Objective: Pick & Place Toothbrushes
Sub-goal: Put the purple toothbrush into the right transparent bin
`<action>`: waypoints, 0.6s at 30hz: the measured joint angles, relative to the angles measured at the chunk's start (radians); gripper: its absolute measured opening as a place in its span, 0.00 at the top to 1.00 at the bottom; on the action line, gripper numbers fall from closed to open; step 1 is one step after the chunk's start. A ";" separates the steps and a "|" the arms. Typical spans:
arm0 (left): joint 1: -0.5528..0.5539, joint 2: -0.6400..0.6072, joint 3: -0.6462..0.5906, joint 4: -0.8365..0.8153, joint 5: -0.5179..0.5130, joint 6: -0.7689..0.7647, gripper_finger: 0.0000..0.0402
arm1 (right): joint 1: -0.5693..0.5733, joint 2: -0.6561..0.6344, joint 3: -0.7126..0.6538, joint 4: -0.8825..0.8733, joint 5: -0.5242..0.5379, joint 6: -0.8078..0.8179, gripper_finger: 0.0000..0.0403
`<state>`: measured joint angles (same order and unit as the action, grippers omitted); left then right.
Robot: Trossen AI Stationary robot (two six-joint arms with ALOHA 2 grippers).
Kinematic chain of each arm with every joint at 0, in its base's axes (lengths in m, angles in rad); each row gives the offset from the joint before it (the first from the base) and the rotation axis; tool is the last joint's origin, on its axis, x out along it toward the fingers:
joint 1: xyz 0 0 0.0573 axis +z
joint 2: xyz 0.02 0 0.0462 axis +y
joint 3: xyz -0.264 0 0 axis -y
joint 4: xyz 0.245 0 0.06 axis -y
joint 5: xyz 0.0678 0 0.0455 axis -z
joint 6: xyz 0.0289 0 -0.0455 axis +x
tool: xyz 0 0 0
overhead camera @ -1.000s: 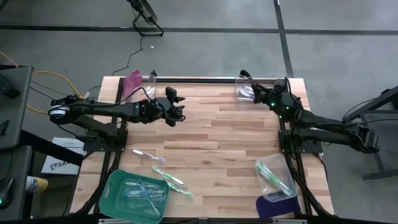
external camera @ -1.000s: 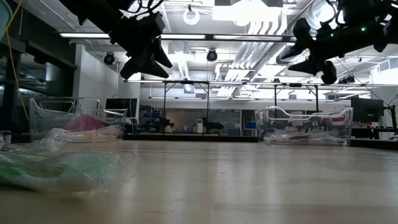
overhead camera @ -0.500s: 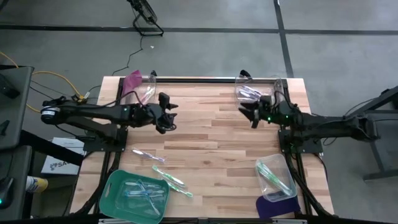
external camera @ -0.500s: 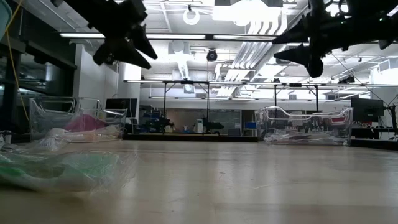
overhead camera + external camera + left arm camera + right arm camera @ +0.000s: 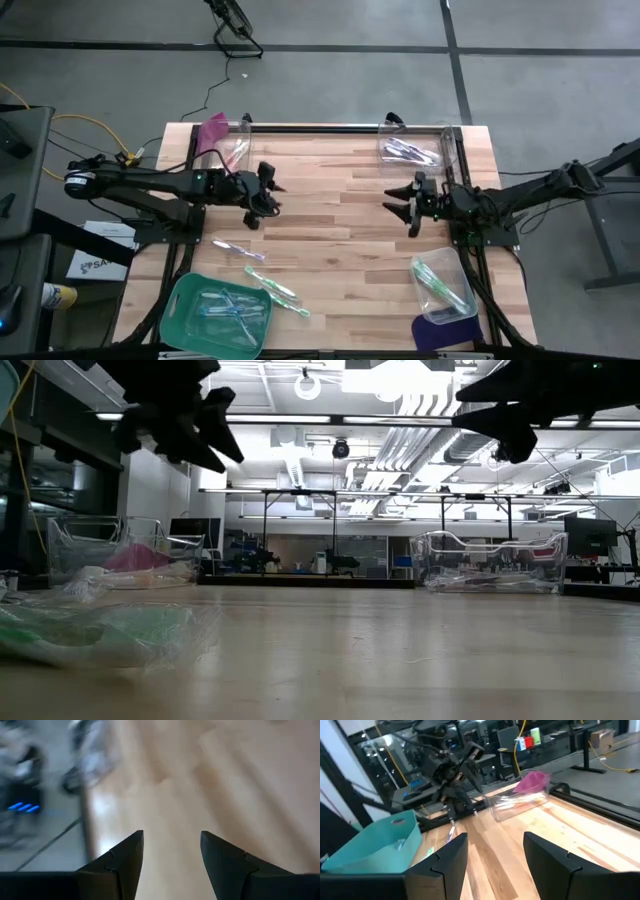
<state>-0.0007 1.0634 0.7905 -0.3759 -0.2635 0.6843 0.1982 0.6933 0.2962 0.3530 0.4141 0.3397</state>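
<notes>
Both my left gripper (image 5: 262, 193) and right gripper (image 5: 409, 205) open, empty. Thin white-and-green plastic toothbrushes (image 5: 268, 282) lie loose on table; teal tray (image 5: 183, 300) partly filled.

We are seeing a teal tray (image 5: 183, 300) sitting at the wooden bench's (image 5: 340, 230) near left corner, a purple lid (image 5: 445, 333) lying near right, and yellow cables (image 5: 75, 130) trailing off left.

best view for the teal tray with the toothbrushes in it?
High view: the teal plastic tray sits at the table's near left corner, fully visible from above, with toothbrushes inside. The right wrist view shows only its outer wall. In the low view at most a sliver of it shows. The left wrist view misses it.
</notes>
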 joint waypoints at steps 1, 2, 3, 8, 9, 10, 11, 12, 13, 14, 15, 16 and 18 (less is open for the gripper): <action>0.000 0.000 0.000 -0.013 0.047 -0.001 0.53 | 0.017 0.003 0.000 0.000 0.009 -0.009 0.54; 0.000 0.000 0.000 -0.030 0.082 -0.001 0.53 | 0.034 0.007 0.000 -0.002 0.015 -0.022 0.54; 0.000 0.000 0.000 -0.047 0.106 -0.004 0.53 | 0.049 0.010 0.000 -0.003 0.015 -0.035 0.54; 0.001 0.000 0.000 -0.188 0.116 -0.118 0.53 | 0.089 0.036 0.000 -0.005 0.015 -0.107 0.54; 0.004 0.000 0.000 -0.220 0.116 -0.153 0.53 | 0.090 0.039 0.000 -0.005 0.015 -0.123 0.54; 0.010 0.000 0.000 -0.250 0.119 -0.188 0.53 | 0.090 0.044 0.000 -0.005 0.015 -0.138 0.54; 0.016 0.000 0.000 -0.278 0.126 -0.221 0.53 | 0.090 0.049 0.000 -0.005 0.015 -0.153 0.54; 0.020 0.000 0.000 -0.301 0.131 -0.248 0.53 | 0.090 0.054 0.000 -0.005 0.015 -0.168 0.54; 0.023 0.000 0.000 -0.321 0.147 -0.270 0.53 | 0.090 0.060 0.000 -0.005 0.015 -0.184 0.54; 0.029 0.000 0.000 -0.340 0.166 -0.286 0.53 | 0.090 0.067 0.000 -0.005 0.015 -0.195 0.54; 0.037 0.000 0.000 -0.360 0.192 -0.302 0.53 | 0.090 0.077 0.000 -0.006 0.015 -0.209 0.54; 0.045 0.000 0.000 -0.379 0.220 -0.320 0.53 | 0.090 0.087 0.000 -0.011 0.014 -0.216 0.54; 0.054 0.012 0.001 -0.419 0.267 -0.364 0.53 | 0.090 0.109 0.000 -0.038 0.014 -0.223 0.54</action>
<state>0.0536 1.0756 0.7918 -0.7945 0.0036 0.3206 0.2885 0.8018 0.2962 0.3153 0.4283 0.1166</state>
